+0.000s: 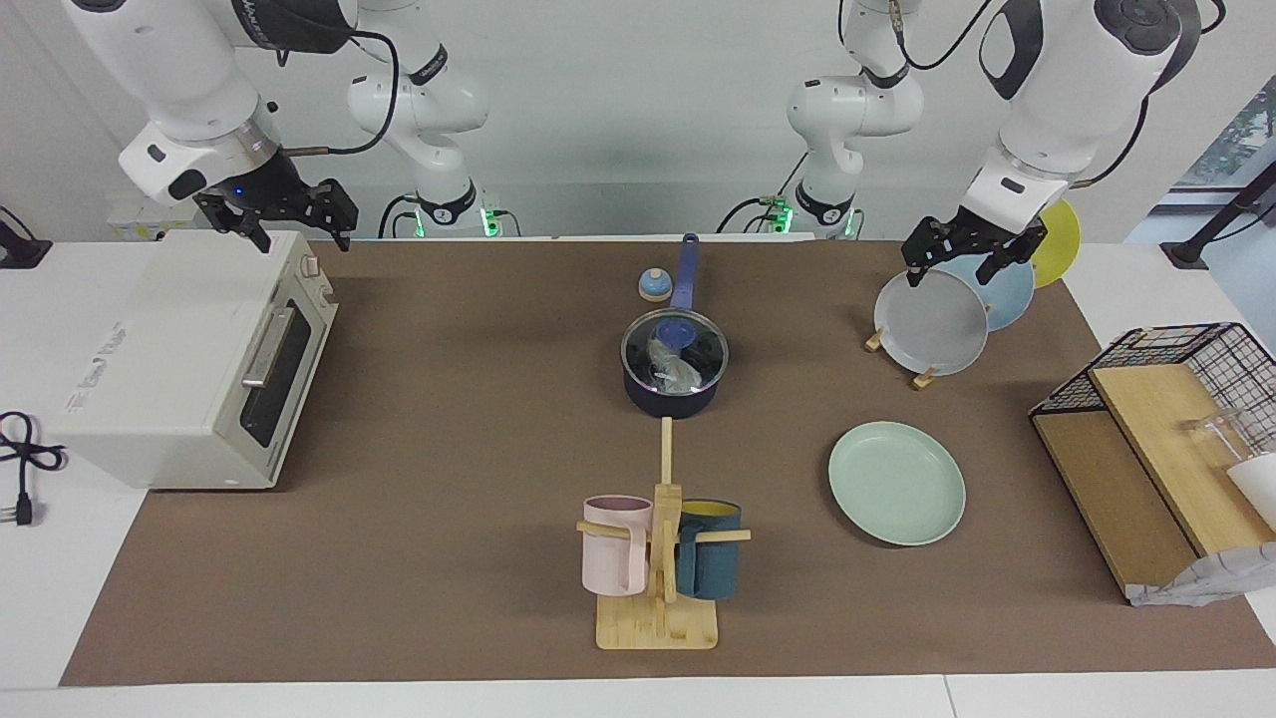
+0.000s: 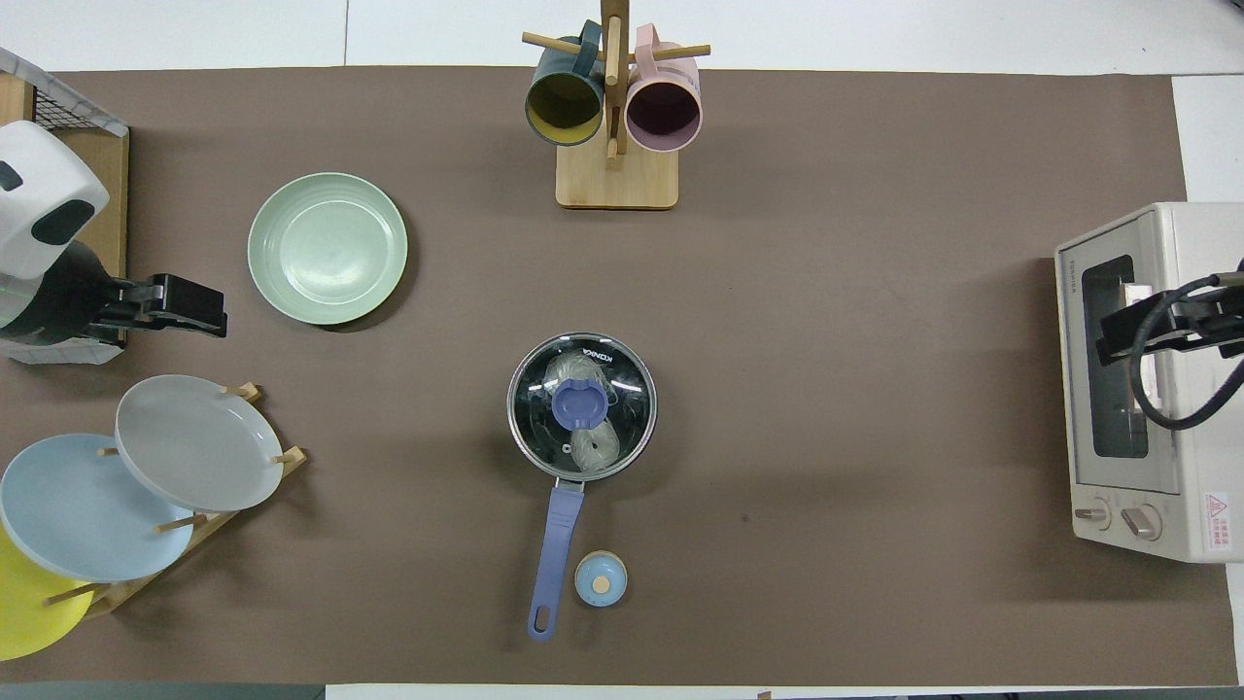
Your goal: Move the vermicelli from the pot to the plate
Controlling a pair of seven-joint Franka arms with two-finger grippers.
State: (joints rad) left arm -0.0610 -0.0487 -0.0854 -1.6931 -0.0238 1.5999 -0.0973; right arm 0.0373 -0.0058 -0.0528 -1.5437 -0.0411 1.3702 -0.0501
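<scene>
Vermicelli (image 2: pixel 583 442) sits in the pot (image 1: pixel 670 397) under a glass lid (image 2: pixel 581 405) marked KONKA, on a brown mat (image 1: pixel 449 399) over a white table; both grippers, left (image 1: pixel 972 254) and right (image 1: pixel 279 214), hang wide open, empty.

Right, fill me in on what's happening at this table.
Nothing is being handled yet. The vermicelli sits bagged inside the pot at mid-table, with the glass lid on top. The mint-green plate lies bare, farther from the robots, toward the left arm's end. The left tool hangs open over the plate rack; the right tool hangs open over the toaster oven. Both hold nothing.
</scene>
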